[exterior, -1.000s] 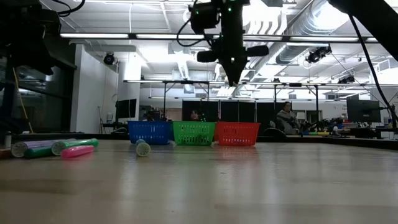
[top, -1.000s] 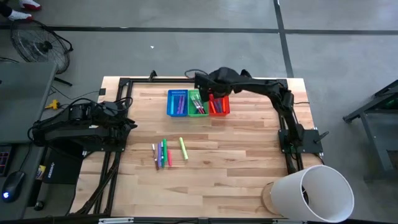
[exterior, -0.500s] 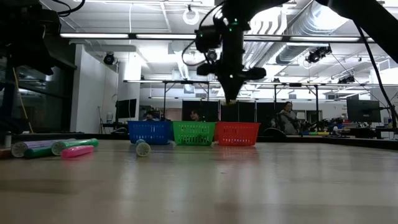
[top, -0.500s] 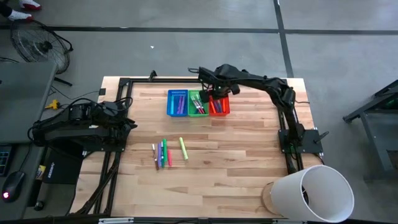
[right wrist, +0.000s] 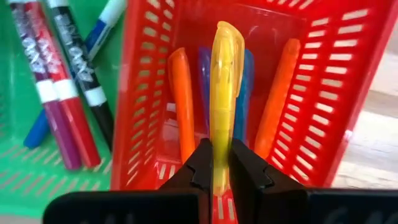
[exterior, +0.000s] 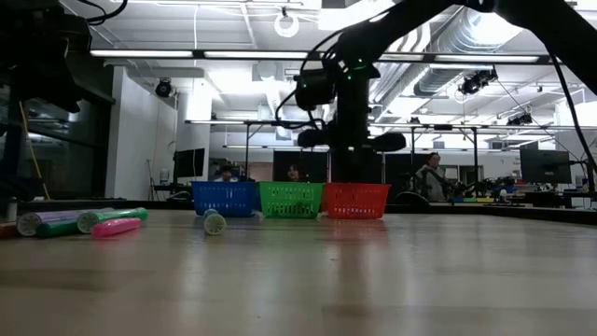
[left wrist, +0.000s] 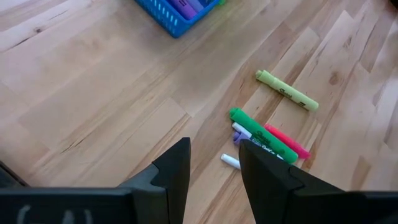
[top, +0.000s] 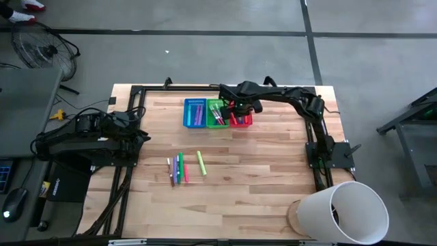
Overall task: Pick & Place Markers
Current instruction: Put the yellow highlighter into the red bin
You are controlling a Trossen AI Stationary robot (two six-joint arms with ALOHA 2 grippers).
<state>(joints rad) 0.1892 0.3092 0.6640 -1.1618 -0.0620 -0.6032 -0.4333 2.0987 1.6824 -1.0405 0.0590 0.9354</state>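
My right gripper [top: 239, 111] hangs over the red basket [top: 244, 121] at the table's far side, shut on a yellow marker [right wrist: 225, 93]. The basket holds orange [right wrist: 182, 99] and blue markers. The green basket [top: 216, 113] beside it holds several markers, and so does the blue basket [top: 194, 113]. Several loose markers [top: 177, 168] and a yellow-green one [top: 201, 162] lie flat on the wood mid-table. My left gripper [left wrist: 214, 152] waits open at the table's left side, above those loose markers and apart from them. My right gripper pinches the yellow marker near its upper end [right wrist: 218, 163] between its two fingers. The fingers come from above, pointing down, and lie along the marker. The marker hangs below them, its free end [right wrist: 227, 30] pointing into the red basket's opening.
A large white cylinder [top: 345, 213] stands at the table's near right corner. A black frame [top: 136, 92] runs along the far edge and left side. Bare wood lies between the baskets and the loose markers [exterior: 112, 222].
My right gripper has come down from high above the baskets toward the red basket, carrying the yellow marker and tipping to point straight down. It stays shut on the marker.
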